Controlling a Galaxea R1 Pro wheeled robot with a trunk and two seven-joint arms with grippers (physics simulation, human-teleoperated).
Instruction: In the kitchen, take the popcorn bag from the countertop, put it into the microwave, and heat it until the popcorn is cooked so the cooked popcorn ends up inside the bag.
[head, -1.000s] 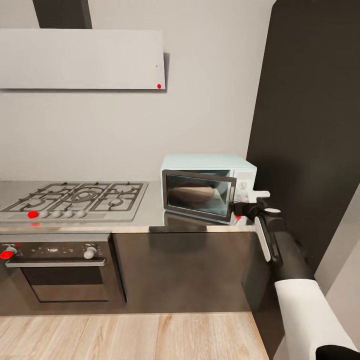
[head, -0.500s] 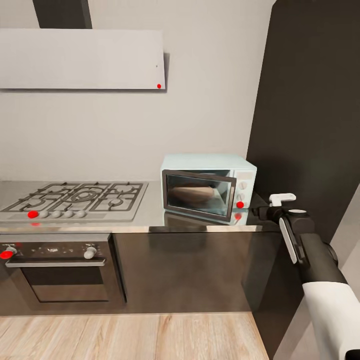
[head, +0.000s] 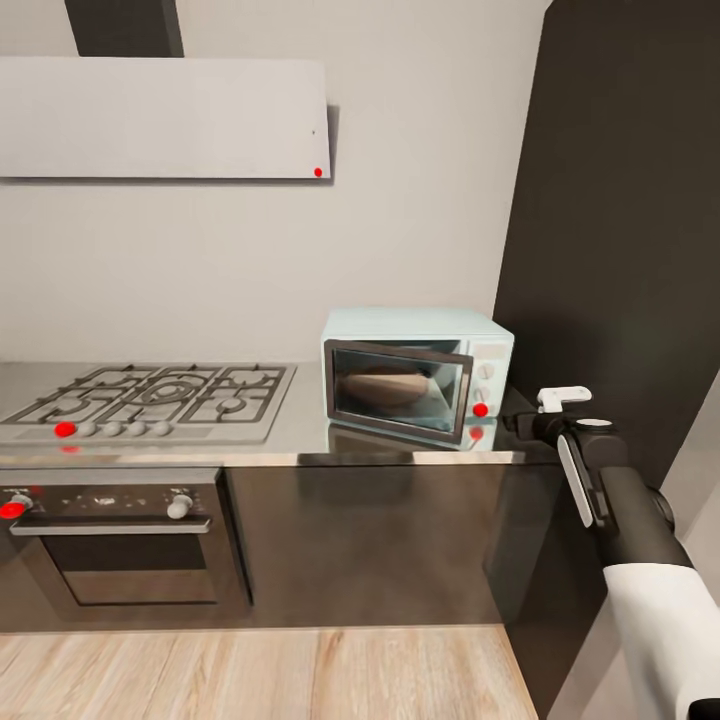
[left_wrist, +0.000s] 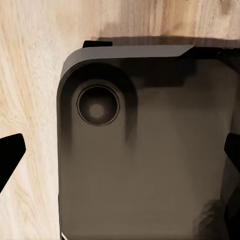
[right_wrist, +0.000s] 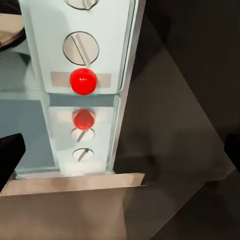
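Note:
The pale blue-mint microwave (head: 415, 375) stands on the grey countertop (head: 300, 432) at its right end. Its dark glass door stands ajar, and the brown popcorn bag (head: 385, 388) shows dimly through the glass. My right gripper (head: 543, 412) hovers just right of the microwave's knob panel, open and holding nothing. In the right wrist view the panel's lower knob (right_wrist: 81, 48) and red dot (right_wrist: 83, 81) are close ahead, between the gripper's (right_wrist: 120, 150) widely spread fingertips. My left gripper (left_wrist: 120, 155) hangs open over my own dark base (left_wrist: 150, 165).
A gas hob (head: 150, 395) is set into the counter at the left, with a built-in oven (head: 120, 530) below and a hood (head: 160, 118) above. A tall dark cabinet (head: 620, 250) rises right beside my right arm. Wood floor (head: 250, 675) lies in front.
A second ago my right gripper was at the door's right edge with the door ajar. It has drawn back to the right and the door has stayed ajar. Hardly anything moved in the last half second.

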